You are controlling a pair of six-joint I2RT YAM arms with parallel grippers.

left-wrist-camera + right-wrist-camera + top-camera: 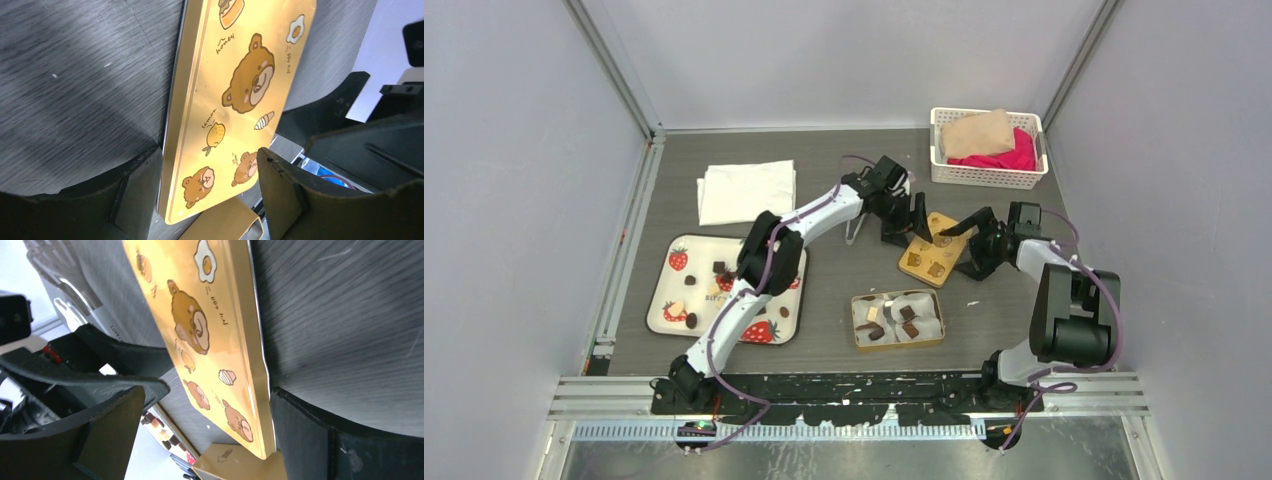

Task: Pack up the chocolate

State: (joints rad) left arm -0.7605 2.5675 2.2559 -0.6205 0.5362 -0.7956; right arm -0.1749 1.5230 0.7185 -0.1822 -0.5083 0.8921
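The golden-yellow lid (932, 250) with bear drawings lies slanted between my two grippers. My left gripper (907, 222) is at its left side; in the left wrist view both fingers (135, 195) touch the lid's (225, 105) long edges. My right gripper (956, 245) is open around the lid (215, 340); only its right finger (300, 440) meets the lid's edge. Several chocolates (907, 313) sit on white paper in the open gold tin (861, 341). Several more chocolates (691, 320) lie on the strawberry tray (667, 290), and some show in the right wrist view (162, 427).
A white basket (987, 178) holding tan and pink cloth stands at the back right. A folded white napkin (746, 190) lies at the back left. A gold surface (225, 222) shows under the lid's near corner. Grey walls enclose the table.
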